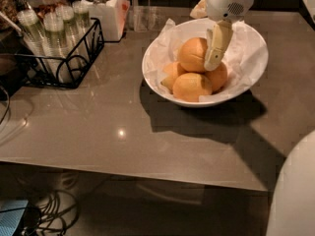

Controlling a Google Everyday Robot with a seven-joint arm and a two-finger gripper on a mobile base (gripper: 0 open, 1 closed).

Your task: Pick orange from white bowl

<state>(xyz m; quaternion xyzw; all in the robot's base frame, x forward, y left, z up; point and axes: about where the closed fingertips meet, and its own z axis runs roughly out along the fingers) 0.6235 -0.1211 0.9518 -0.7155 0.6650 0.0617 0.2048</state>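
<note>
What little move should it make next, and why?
Probably a slight lowering, with the fingers starting to close. The end effector is against the top orange, which is piled on other oranges in the white bowl; the open fingers have yet to grip the top one.
</note>
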